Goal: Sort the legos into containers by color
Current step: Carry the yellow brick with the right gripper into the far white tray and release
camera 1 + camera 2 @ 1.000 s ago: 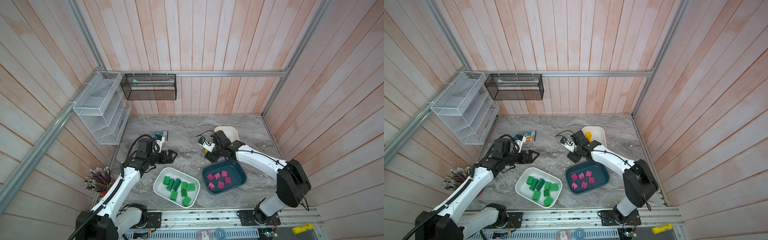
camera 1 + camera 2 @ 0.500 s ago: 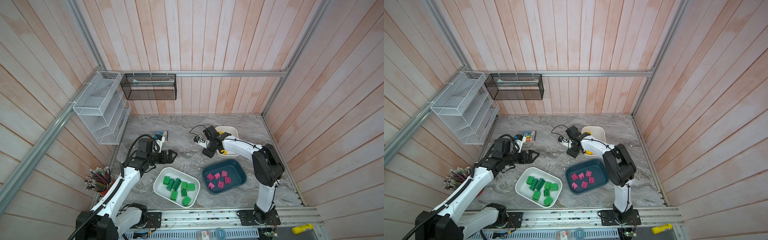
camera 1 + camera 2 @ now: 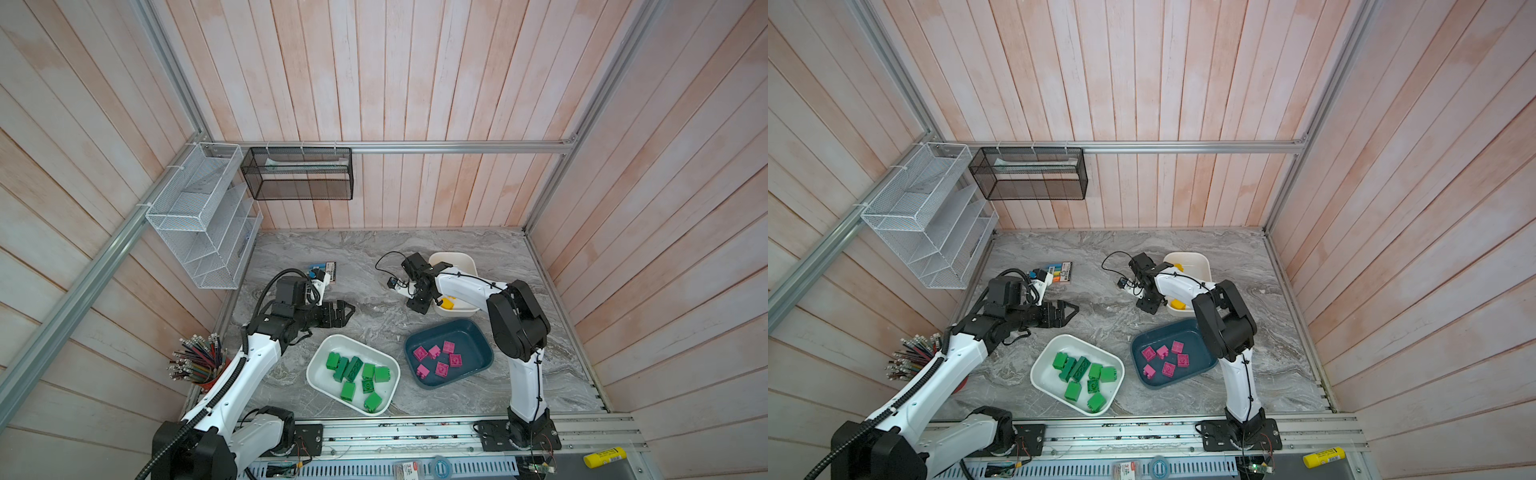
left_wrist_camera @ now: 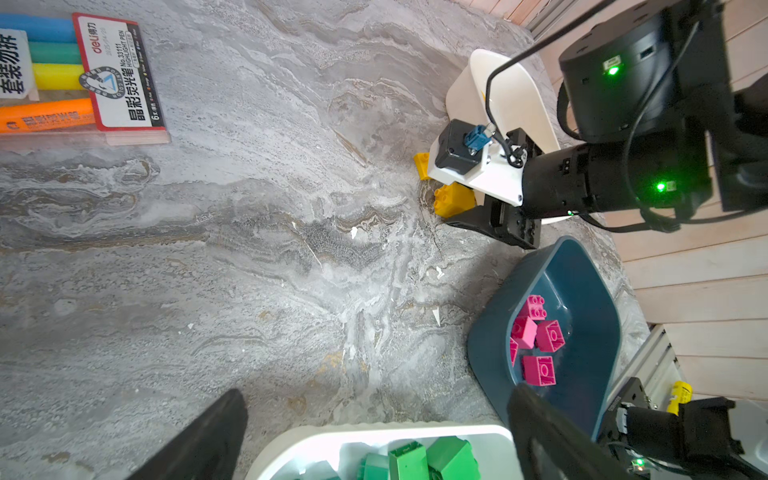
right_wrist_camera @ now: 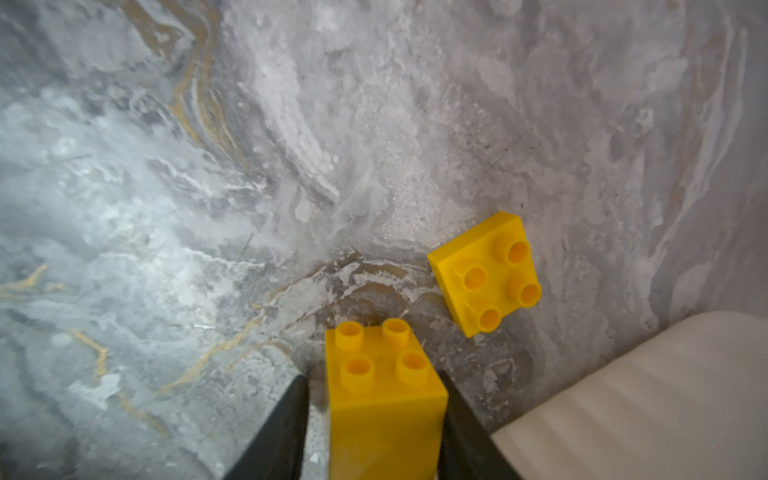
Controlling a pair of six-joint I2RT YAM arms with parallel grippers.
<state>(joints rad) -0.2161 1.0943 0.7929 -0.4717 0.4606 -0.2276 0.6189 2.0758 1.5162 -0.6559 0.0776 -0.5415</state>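
Beside the near corner of the far white container (image 3: 457, 259), my right gripper (image 3: 419, 306) is down at the table. In the right wrist view it (image 5: 372, 376) is shut on a yellow lego (image 5: 382, 399), one finger on each side. A second yellow lego (image 5: 486, 274) lies loose on the table just ahead. More yellow legos (image 3: 448, 302) lie in that white container. Several pink legos (image 3: 436, 357) fill the teal container (image 3: 478, 336). Several green legos (image 3: 357, 374) sit in the near white container (image 3: 328, 345). My left gripper (image 3: 347, 311) hovers open and empty at left of centre.
A pack of highlighters (image 3: 324, 270) lies behind the left arm. A pencil cup (image 3: 199, 365) stands at the front left. A white wire rack (image 3: 203, 220) and a black mesh basket (image 3: 299, 174) hang on the walls.
My right gripper came down to the table by the far white container, and its jaws closed round a yellow lego. The left arm stayed still.
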